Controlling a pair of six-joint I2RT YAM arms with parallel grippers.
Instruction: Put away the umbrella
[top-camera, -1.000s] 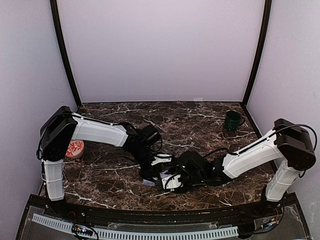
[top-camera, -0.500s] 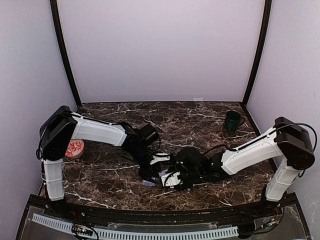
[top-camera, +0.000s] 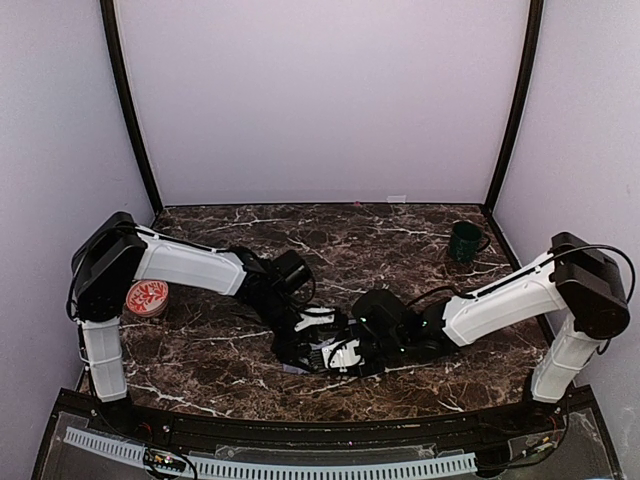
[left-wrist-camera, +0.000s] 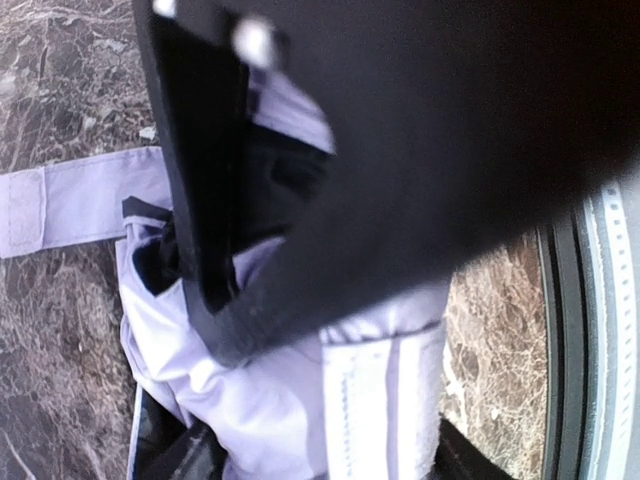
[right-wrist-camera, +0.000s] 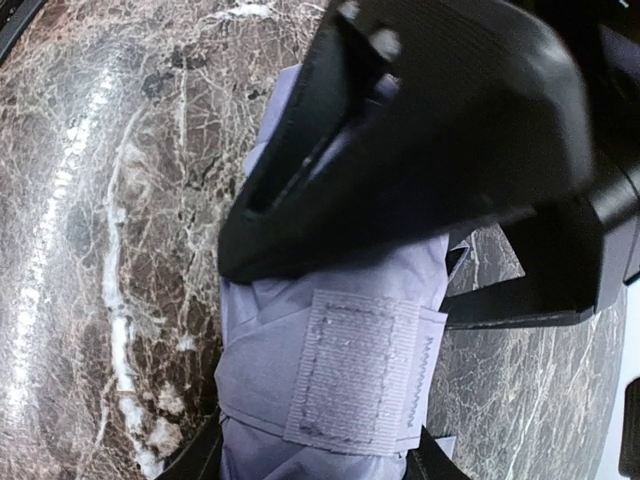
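Observation:
The umbrella is folded into a pale lavender bundle low on the marble table, near the front middle. My left gripper comes from the left and my right gripper from the right; they meet on it. In the left wrist view the lavender fabric fills the gap of my left gripper, with a velcro patch and a loose strap. In the right wrist view the bundle with its velcro tab sits in my right gripper. Each view shows the other gripper black above.
A dark green mug stands at the back right. A red and white dish sits at the left beside the left arm. Lilac walls enclose the table; a black rail runs along the near edge.
My right gripper has slid left along the table and closer onto the umbrella. The left arm has shifted slightly, uncovering more of the red dish.

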